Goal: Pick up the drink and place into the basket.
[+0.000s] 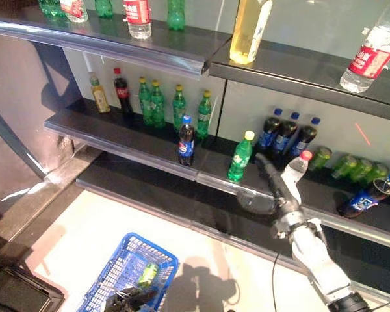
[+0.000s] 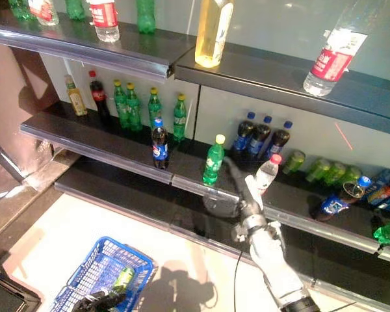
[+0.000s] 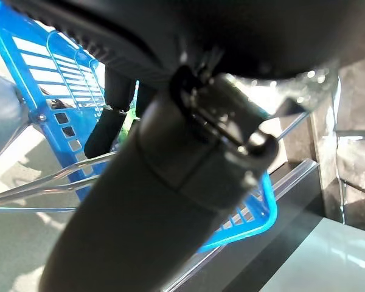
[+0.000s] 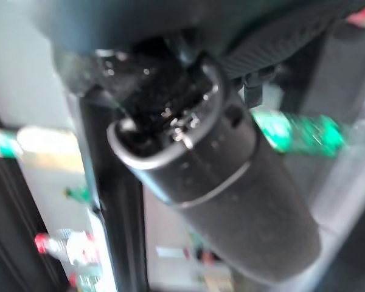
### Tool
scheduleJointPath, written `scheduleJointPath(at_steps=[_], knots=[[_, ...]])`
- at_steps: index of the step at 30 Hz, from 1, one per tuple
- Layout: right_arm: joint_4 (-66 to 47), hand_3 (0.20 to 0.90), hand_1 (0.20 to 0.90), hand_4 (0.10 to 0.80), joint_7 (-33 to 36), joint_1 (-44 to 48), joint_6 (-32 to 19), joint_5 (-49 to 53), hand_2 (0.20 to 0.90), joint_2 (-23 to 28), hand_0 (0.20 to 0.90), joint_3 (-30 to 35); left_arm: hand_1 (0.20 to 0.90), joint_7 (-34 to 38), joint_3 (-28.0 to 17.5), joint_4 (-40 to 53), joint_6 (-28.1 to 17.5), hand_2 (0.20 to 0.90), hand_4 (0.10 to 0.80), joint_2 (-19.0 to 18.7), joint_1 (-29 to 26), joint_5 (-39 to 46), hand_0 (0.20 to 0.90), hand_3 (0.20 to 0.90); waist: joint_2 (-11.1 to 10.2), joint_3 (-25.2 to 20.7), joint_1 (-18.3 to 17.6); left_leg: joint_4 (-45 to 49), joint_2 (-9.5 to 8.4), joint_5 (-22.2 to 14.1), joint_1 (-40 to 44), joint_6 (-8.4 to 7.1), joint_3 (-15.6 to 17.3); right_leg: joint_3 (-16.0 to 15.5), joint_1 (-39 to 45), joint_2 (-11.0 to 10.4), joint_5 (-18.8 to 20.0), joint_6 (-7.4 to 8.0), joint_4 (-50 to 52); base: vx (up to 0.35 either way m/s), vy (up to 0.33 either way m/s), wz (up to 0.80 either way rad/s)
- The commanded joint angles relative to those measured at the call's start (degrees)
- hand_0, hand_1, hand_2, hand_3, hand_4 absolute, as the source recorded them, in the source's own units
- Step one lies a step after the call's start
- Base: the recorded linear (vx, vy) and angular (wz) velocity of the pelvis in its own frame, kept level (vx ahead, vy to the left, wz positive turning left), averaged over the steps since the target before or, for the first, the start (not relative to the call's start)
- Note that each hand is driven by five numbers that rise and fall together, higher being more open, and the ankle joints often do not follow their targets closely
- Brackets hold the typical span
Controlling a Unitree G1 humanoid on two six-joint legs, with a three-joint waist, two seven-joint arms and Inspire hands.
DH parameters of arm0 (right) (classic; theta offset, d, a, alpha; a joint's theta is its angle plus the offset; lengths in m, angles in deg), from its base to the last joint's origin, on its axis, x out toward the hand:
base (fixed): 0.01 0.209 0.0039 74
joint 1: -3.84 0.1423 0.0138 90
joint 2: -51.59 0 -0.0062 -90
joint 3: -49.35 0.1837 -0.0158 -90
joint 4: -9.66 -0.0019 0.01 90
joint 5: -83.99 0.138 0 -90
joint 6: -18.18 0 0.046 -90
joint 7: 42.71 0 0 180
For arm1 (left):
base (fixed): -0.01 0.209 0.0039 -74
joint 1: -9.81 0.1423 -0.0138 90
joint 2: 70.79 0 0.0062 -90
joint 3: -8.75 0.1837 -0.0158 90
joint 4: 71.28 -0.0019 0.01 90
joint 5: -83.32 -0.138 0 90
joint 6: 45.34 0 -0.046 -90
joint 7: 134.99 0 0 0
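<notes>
Drink: green bottle with yellow cap, on the middle shelf (image 1: 117,133) between the clear red-capped bottle and a dark blue-capped bottle (image 1: 285,133).

Left eye view: right hand (image 1: 277,184) reaches up to the shelf, fingers extended alongside the green bottle, touching or just beside it; closure around it cannot be confirmed. Blue basket (image 1: 117,270) sits on the floor, low in view, with a small green can (image 1: 147,273) inside. Left hand (image 1: 131,300) is at the basket's near rim.

Right eye view: same layout; nothing added.

Left wrist view: fingers curl over the thin wire handle (image 3: 61,182) of the basket.

Right wrist view: thumb fills the frame; grip unreadable.

Judgement: reach/grasp step, nothing lifted yet. Next: close firmly around the bottle body, lift clear of neighbours, carry down to the basket.
</notes>
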Motion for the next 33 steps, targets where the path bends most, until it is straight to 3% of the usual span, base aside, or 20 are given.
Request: scheduleJointPath(at_steps=[1,8,18,24,33], knots=[[-7.3,0.9,0.9,0.8,7.2,10.67,-8.04,0.88,0.9,0.54,0.9,5.16,0.3,-0.5,4.63,-0.48,-1.78,0.3,0.1,-1.1,0.9,-4.38,0.3,0.2,1.26,3.1,1.88,11.06,1.16,-2.5,-7.98,1.41,-4.14,-0.07,-6.39,-3.17,-5.34,-2.14,13.03,-0.146,-0.003,0.0],[-5.56,0.9,0.9,0.8,13.93,21.68,-6.73,-4.05,0.9,-0.52,0.9,1.51,0.3,-0.51,8.77,4.13,-3.28,0.3,0.1,-1.13,-3.83,-0.37,0.3,0.2,3.24,11.18,1.96,17.78,0.17,-2.65,-16.07,1.07,-6.21,0.42,-13.3,-4.04,-6.11,-3.8,19.01,-0.161,0.029,0.07],[-2.69,0.9,0.9,0.8,23.08,30.32,-4.46,-4.72,0.9,-2.38,0.9,0.08,0.3,0.48,12.95,8.39,-5.12,0.3,0.1,-0.58,-8.87,3.77,0.3,0.2,5.26,19.18,1.48,20.34,-1.69,-1.54,-23.07,1.89,-7.01,2.66,-21.73,-4.26,-5.21,-4.07,23.01,-0.107,0.026,0.0],[-1.85,0.9,0.9,0.8,32.11,34.39,-2.45,-10.47,0.9,-2.56,0.9,1.91,0.3,0.92,13.68,9.01,-6.47,0.3,0.1,0.51,-9.8,4.62,0.3,0.2,6.71,21.72,0.97,20.95,-2.53,-0.73,-25.01,2.15,-6.97,4.01,-24.08,-3.99,-4.98,-4.15,23.63,-0.032,0.04,-0.07],[-1.74,0.9,0.9,0.8,31.13,39.1,-0.02,-9.08,0.9,-2.18,0.9,2.15,0.3,0.98,14.76,11.27,-6.38,0.3,0.1,1.6,-10.81,5.05,0.3,0.2,8.05,22.54,0.85,20.85,-3.05,-0.08,-27.9,2.33,-6.43,4.72,-27.29,-4.07,-4.27,-4.17,23.35,-0.014,0.024,-0.08]])
